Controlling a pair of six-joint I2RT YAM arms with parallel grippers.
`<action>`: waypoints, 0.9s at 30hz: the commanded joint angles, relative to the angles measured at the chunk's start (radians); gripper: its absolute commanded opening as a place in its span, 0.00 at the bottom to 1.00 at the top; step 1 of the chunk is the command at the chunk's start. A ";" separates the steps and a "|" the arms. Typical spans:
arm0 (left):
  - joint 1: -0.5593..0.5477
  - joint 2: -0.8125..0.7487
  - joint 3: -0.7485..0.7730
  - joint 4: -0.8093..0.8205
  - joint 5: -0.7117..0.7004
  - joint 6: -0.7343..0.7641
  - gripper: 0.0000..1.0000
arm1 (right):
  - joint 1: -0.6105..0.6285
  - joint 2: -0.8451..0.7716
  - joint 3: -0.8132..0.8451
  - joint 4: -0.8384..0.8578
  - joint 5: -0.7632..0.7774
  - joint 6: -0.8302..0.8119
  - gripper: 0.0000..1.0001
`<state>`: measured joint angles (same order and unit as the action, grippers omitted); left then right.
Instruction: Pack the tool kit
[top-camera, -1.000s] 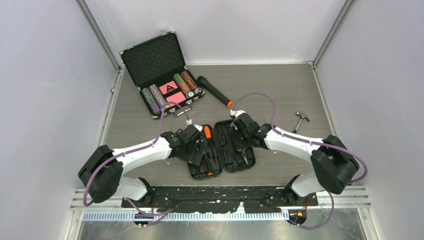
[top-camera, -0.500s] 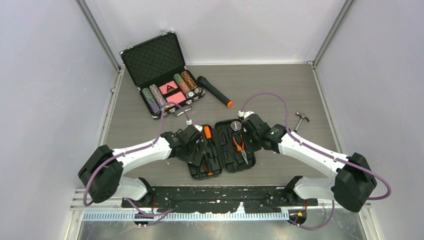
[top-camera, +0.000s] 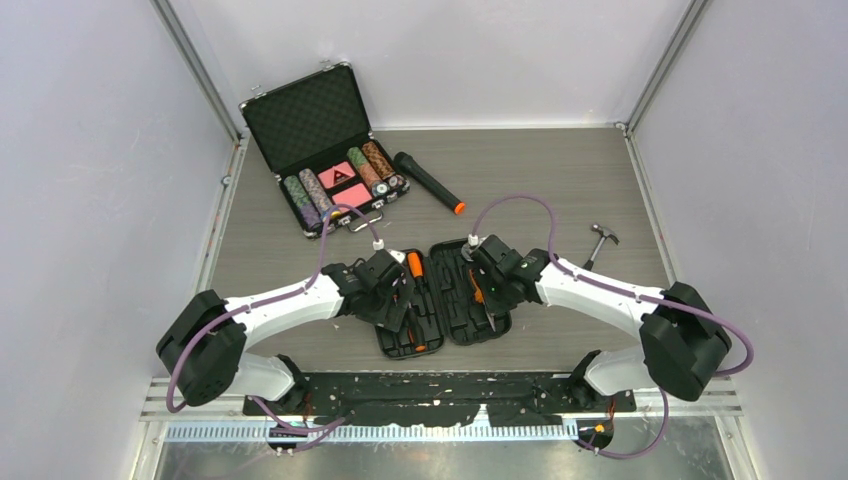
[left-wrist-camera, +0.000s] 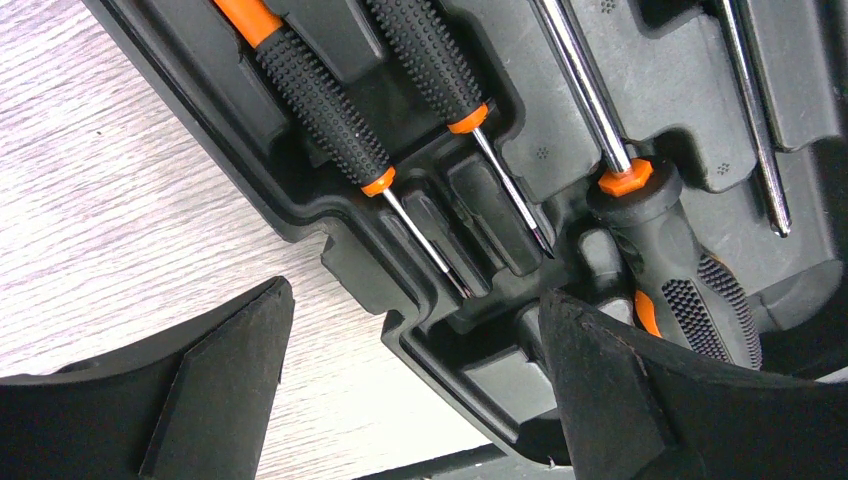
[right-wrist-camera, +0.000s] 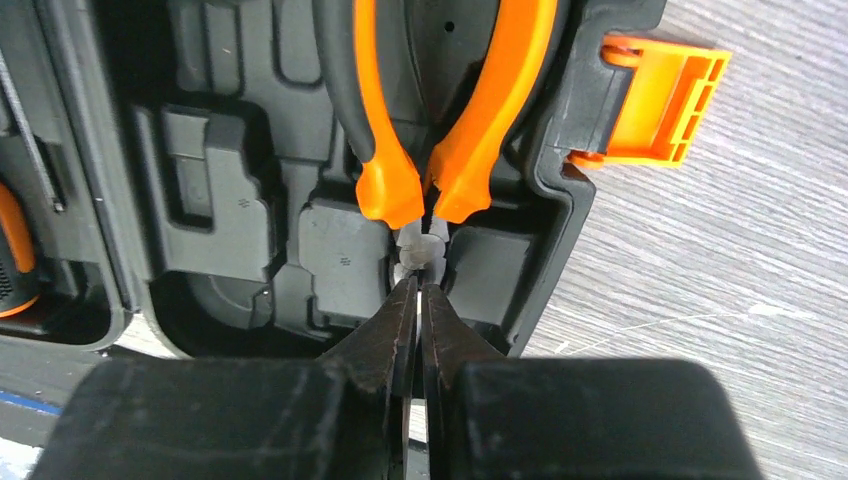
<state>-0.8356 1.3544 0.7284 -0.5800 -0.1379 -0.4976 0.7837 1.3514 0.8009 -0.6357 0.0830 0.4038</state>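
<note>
The tool kit case (top-camera: 455, 325) lies open flat in the middle of the table. In its left half sit orange-and-black screwdrivers (left-wrist-camera: 330, 100) and a thicker driver (left-wrist-camera: 690, 270). My left gripper (left-wrist-camera: 415, 350) hangs open over that half's outer rim, one finger above the table and one above the tray. Orange-handled pliers (right-wrist-camera: 385, 190) lie in the right half, beside the orange latch (right-wrist-camera: 660, 100). My right gripper (right-wrist-camera: 418, 290) is shut with nothing between its jaws. Its tips sit over the pliers' metal head.
A small hammer (top-camera: 600, 240) lies on the table right of the case. An open metal-edged poker chip case (top-camera: 320, 150) stands at the back left, with a black flashlight (top-camera: 428, 182) beside it. Grey walls enclose the table.
My right arm swung off to the right, uncovering the pliers, then came back over them while its jaws closed. The left arm has not moved.
</note>
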 joint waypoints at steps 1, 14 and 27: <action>0.003 -0.018 -0.001 0.008 0.003 -0.009 0.93 | 0.003 0.037 -0.032 -0.018 0.004 0.028 0.10; 0.012 -0.032 -0.003 0.011 0.010 -0.005 0.92 | 0.003 -0.011 0.102 -0.095 0.043 -0.020 0.10; 0.012 -0.051 -0.015 0.013 0.011 -0.007 0.92 | -0.084 -0.011 0.177 0.083 -0.109 -0.208 0.41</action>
<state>-0.8291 1.3354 0.7250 -0.5793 -0.1352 -0.4976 0.7506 1.3128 0.9607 -0.6537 0.0654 0.2901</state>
